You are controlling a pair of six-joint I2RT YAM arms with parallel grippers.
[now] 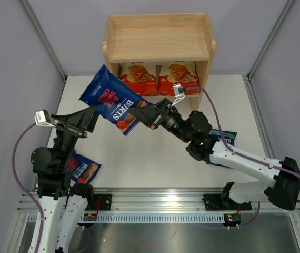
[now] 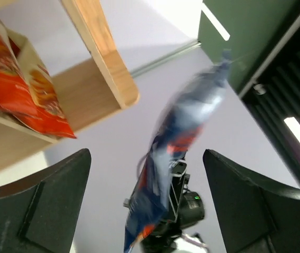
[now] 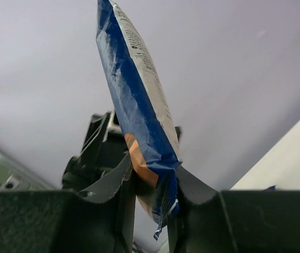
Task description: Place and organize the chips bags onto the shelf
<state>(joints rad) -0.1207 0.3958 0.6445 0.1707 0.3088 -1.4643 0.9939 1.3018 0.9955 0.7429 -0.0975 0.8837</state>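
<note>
White table [image 1: 155, 158] under you, pale grey walls [image 1: 13, 79] on three sides, a metal rail [image 1: 160, 216] along the near edge where both arms are bolted. At the far edge sits the shelf [image 1: 158, 45], top tier bare wood, and two cassava bags [image 1: 138, 79] standing side by side on the lower tier.

Now your right arm: it reaches from the near right corner, high above the table towards the centre, wrist angled up and to the left. The right gripper [image 1: 142, 113] is clamped on the bottom edge of the held Burts bag [image 1: 110, 100]. In the wrist view its fingers [image 3: 113, 184] pinch that crimped seam tight, and the bag stands up out of them. The bag hangs in the air in front of the shelf, tilted, its top corner towards the shelf's left post.

Your left arm rises from the near left corner, forearm pointed right. The left gripper [image 1: 87, 121] is spread wide, just beside the bag's lower left edge; its wrist view shows the bag blurred between the two fingers [image 2: 50, 205], with clear gaps either side.

A second Burts bag [image 1: 84, 169] lies flat by the left arm. A third Burts bag [image 1: 228, 138] peeks out behind the right forearm.
</note>
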